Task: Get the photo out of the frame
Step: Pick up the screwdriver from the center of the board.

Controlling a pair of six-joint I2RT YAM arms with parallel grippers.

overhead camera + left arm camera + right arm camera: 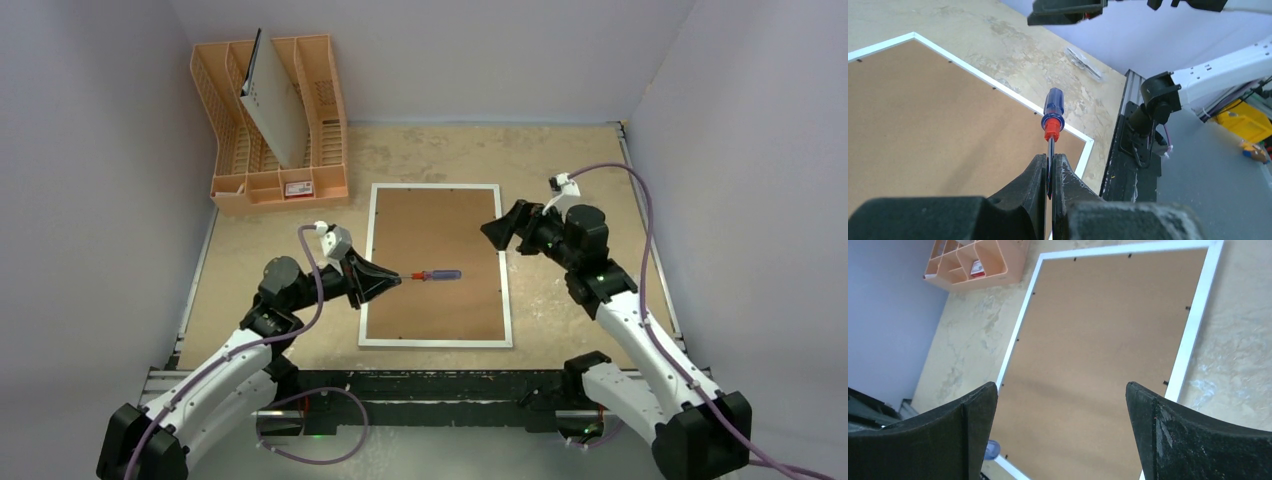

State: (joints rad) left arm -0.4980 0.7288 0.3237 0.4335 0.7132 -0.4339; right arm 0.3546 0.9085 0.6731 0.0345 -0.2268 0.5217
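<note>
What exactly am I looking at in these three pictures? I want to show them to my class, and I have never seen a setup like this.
These are two robot arms bolted at the near edge of a table. One picture looks down from above; the other two come from cameras on each wrist. A picture frame lies face down, brown back up, so the photo is hidden. The left hand is shut on the metal shaft of a screwdriver, whose blue handle points out over the frame. The right hand is wide open and empty above the frame's right edge. An orange rack at the back holds a pale board.

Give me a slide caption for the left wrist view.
Left gripper shut on a screwdriver above the face-down frame.
</note>
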